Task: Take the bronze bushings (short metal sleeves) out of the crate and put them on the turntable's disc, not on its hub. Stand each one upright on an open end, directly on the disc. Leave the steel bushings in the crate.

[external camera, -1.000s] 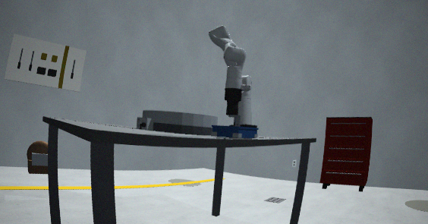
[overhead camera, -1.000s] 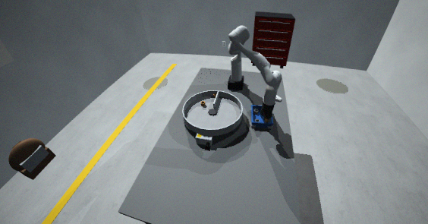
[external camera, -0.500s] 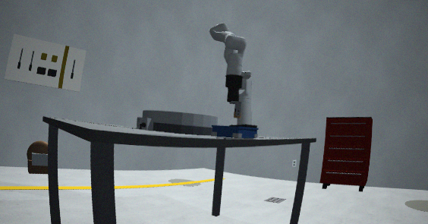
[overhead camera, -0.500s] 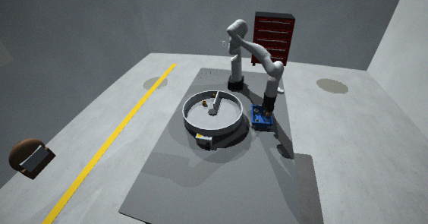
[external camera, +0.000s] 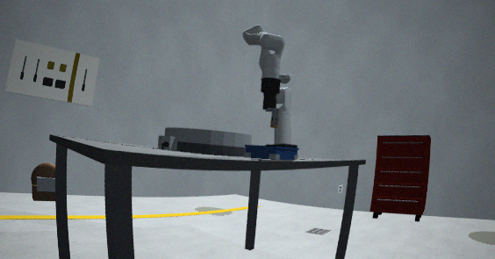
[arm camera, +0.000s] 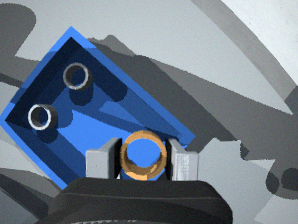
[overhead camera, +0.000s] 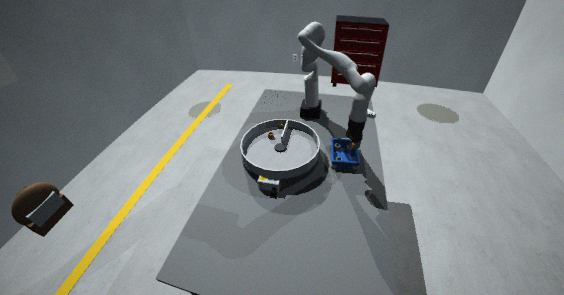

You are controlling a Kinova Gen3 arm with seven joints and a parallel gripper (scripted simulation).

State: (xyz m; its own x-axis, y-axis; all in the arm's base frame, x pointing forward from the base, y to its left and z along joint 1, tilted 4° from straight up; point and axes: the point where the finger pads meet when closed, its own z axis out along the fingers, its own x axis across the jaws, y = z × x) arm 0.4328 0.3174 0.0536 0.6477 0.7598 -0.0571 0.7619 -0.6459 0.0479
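Observation:
My gripper (overhead camera: 354,143) (external camera: 274,119) (arm camera: 143,152) is shut on a bronze bushing (overhead camera: 353,146) (external camera: 274,126) (arm camera: 145,175), its open end facing the wrist camera. It holds it above one end of the blue crate (overhead camera: 346,167) (external camera: 285,153) (arm camera: 150,102). Two steel bushings show in the crate in the wrist view, one (arm camera: 86,75) near the far corner and one (arm camera: 52,116) near the left wall. On the turntable's disc (overhead camera: 260,153), one bronze bushing (overhead camera: 270,135) sits behind the hub (overhead camera: 280,148); its pose is too small to tell. Another bronze piece (overhead camera: 282,125) is partly hidden near the back rim.
A raised wall (overhead camera: 244,153) rings the disc, and an upright divider (overhead camera: 285,131) runs from near the hub to the back. A small box (overhead camera: 269,183) is at the turntable's front. The crate stands close to the turntable's right side. A red cabinet (overhead camera: 360,47) (external camera: 401,177) stands beyond the table.

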